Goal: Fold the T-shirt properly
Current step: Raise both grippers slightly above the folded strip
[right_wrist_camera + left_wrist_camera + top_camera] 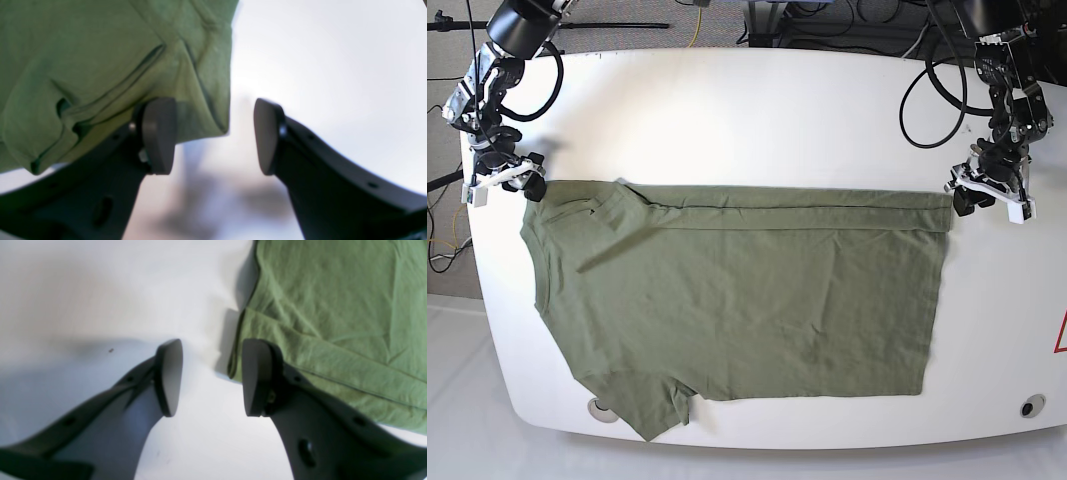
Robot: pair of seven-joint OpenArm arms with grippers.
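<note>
Olive cotton, thin and limp, fills the right of the left wrist view: the T-shirt [333,323] lies flat on the white table [100,290], its folded corner just beside the left gripper [212,377], whose jaws stand apart and grasp nothing.

From the right wrist view, the right gripper [215,136] is likewise released, one pad over the bunched shoulder fabric, the other over bare table.

Seen from the base view, the shirt stretches lengthwise across the table, neck toward the right gripper [502,180], hem toward the left gripper [989,195]. Its far edge is already folded over in a narrow band. I'd judge it light, floppy and prone to wrinkling, best pinched at both ends of that folded edge.
</note>
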